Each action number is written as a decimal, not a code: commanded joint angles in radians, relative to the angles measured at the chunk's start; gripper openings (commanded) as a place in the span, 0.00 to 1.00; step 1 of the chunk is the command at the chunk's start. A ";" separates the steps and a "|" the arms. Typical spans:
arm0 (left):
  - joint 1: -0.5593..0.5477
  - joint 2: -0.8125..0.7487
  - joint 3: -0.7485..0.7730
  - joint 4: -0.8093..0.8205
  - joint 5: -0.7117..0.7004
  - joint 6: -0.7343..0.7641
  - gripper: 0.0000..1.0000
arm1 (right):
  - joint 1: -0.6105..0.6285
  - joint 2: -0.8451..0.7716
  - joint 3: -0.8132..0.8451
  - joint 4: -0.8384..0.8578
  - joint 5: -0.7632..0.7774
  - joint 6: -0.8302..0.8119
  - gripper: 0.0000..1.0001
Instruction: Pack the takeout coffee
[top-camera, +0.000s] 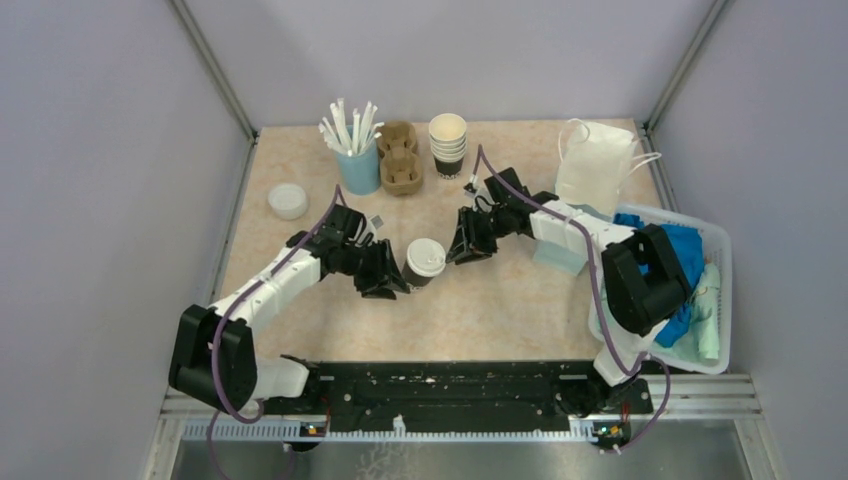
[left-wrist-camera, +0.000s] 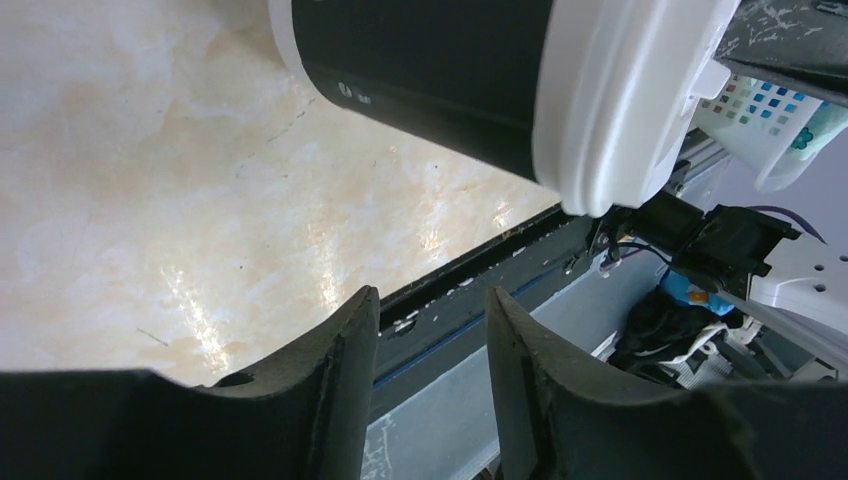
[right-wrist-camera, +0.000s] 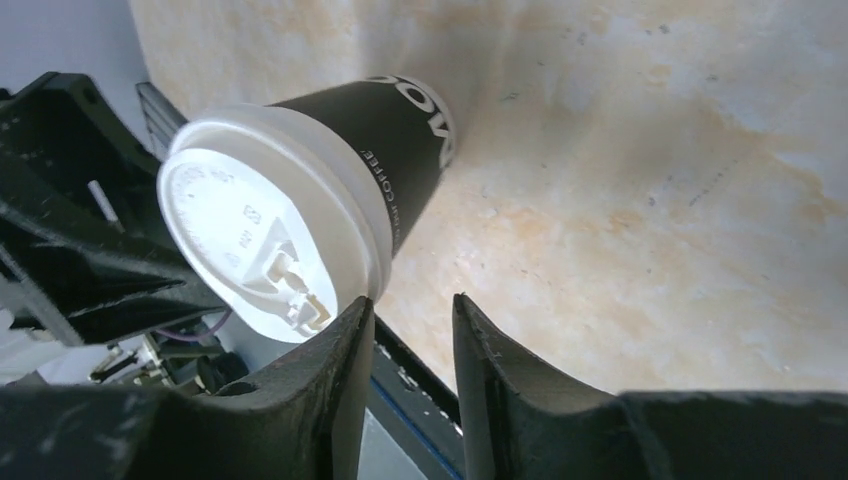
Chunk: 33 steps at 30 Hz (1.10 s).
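Note:
One capped takeout coffee (top-camera: 424, 262), a dark brown cup with a white lid, stands mid-table between my two grippers. My left gripper (top-camera: 392, 279) is just left of it, open and empty. In the left wrist view the coffee cup (left-wrist-camera: 430, 60) lies above my left gripper (left-wrist-camera: 430, 295), outside the jaws. My right gripper (top-camera: 463, 249) is just right of the cup, open and empty. In the right wrist view the coffee cup (right-wrist-camera: 300, 220) sits beside the left fingertip of my right gripper (right-wrist-camera: 412, 300), not between the jaws. No second capped cup shows.
At the back stand a stack of uncapped cups (top-camera: 447, 145), a brown cardboard cup carrier (top-camera: 400, 158) and a light blue cup of straws (top-camera: 357, 152). A loose white lid (top-camera: 288, 200) lies left. A white paper bag (top-camera: 595, 165) and a basket (top-camera: 722, 300) of cloths are right.

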 joint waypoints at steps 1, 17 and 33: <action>-0.002 -0.031 0.076 -0.073 -0.025 0.039 0.53 | -0.001 0.020 0.110 -0.123 0.048 -0.080 0.37; 0.083 0.121 0.331 -0.087 -0.060 0.092 0.77 | 0.012 0.002 0.174 -0.045 -0.092 -0.038 0.67; 0.088 0.065 0.298 -0.002 -0.040 0.080 0.86 | 0.031 0.121 0.195 0.148 -0.155 0.140 0.62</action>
